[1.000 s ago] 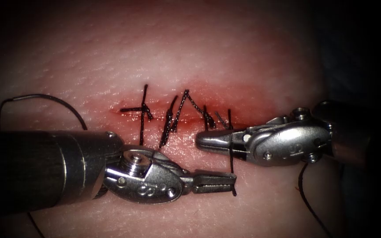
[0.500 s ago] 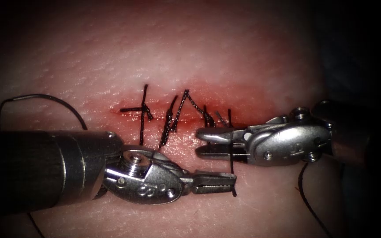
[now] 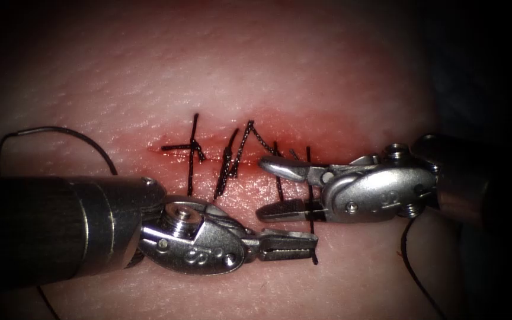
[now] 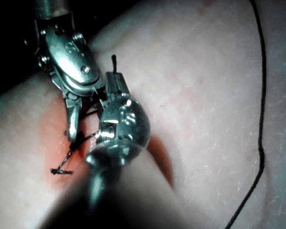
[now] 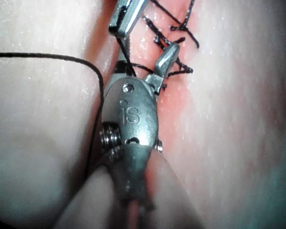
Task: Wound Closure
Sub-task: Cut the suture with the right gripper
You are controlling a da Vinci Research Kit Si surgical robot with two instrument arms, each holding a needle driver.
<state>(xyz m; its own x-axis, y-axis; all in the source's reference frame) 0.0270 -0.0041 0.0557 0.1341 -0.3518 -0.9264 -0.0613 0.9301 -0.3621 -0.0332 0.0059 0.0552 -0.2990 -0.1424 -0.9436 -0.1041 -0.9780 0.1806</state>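
tissue (image 3: 303,65): pale pink, pebbled (redder toward the cut)
thread (image 3: 241,155): black, zigzag stitches
red fluid (image 3: 333,133): red smear
tools: shiny silver

Right claw (image 3: 271,186) lies over the cut (image 3: 208,153), behind left claw (image 3: 309,244).

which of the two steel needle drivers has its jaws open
The right arm's steel needle driver: its jaws gape wide around an upright black thread strand. The left arm's steel needle driver has its jaws shut on that strand's lower end.
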